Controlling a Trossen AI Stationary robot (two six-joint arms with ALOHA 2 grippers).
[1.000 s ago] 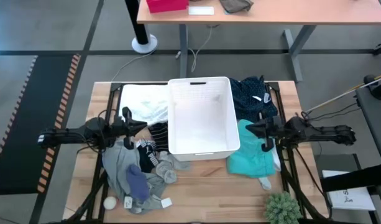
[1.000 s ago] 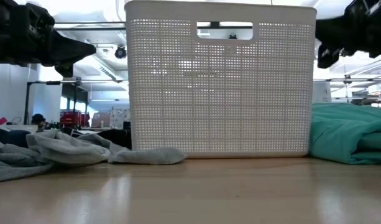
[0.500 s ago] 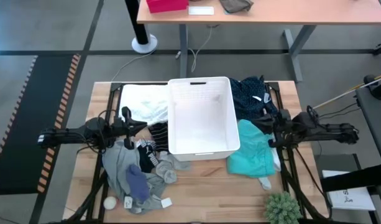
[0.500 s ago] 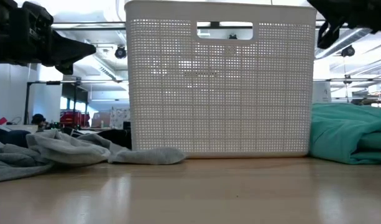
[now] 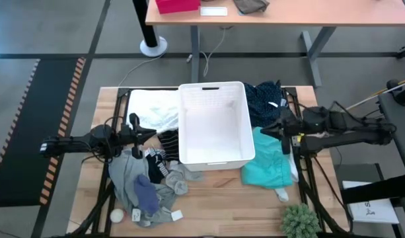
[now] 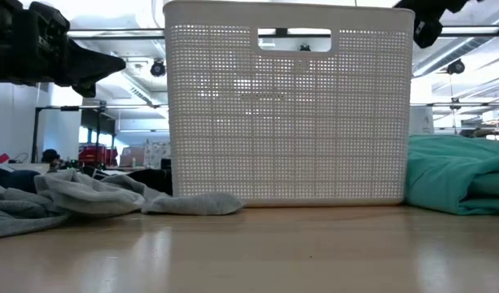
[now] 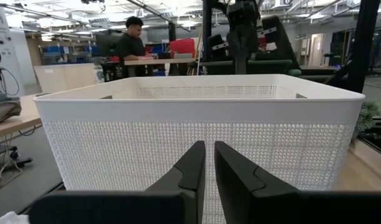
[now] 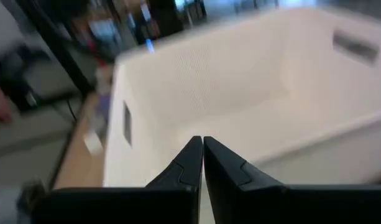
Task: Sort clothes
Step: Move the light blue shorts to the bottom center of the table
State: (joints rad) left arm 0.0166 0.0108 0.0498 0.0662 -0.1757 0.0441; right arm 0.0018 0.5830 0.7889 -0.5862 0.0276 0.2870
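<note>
The right gripper (image 5: 267, 130), fingers pressed together and holding nothing, hovers over the teal garment (image 5: 269, 165) at the white basket's (image 5: 214, 156) right wall. The left gripper (image 5: 151, 133), fingers also together, hangs above the striped socks (image 5: 168, 140). The grey clothes (image 5: 133, 180) lie near-left on the tabletop (image 5: 215, 198); the basket hides the far garments in the low view.

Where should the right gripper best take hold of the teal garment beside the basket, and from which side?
Probably from above, at the raised fold of the teal garment near the white basket. The fabric lies bunched there, so the fingers could pinch a ridge. The right gripper, shut, hovers close to that edge.
</note>
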